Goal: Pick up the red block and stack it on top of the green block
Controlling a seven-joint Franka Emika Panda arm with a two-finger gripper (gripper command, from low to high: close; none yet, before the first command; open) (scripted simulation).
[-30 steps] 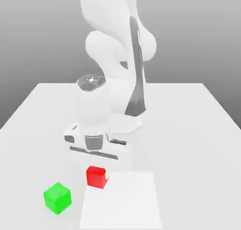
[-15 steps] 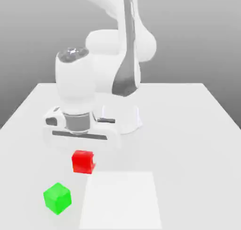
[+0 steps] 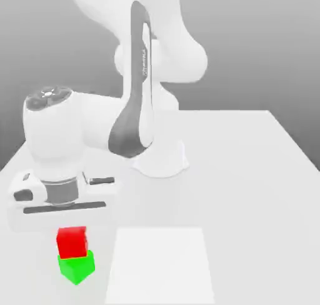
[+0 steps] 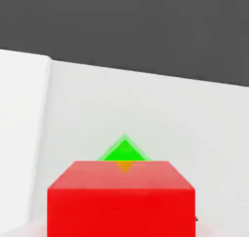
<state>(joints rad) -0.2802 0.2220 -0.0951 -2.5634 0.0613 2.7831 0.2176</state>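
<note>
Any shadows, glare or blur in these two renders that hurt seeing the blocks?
Exterior view: flat, even light, no glare; red block and green block read sharp, and the table carries a paler rectangular patch. Hand view: the red block is crisp with flat shading, while the green block shows a soft, faint halo at its edges and an orange tint where it meets the red.

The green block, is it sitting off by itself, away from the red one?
No, the red block sits directly above the green block in the exterior view.
</note>
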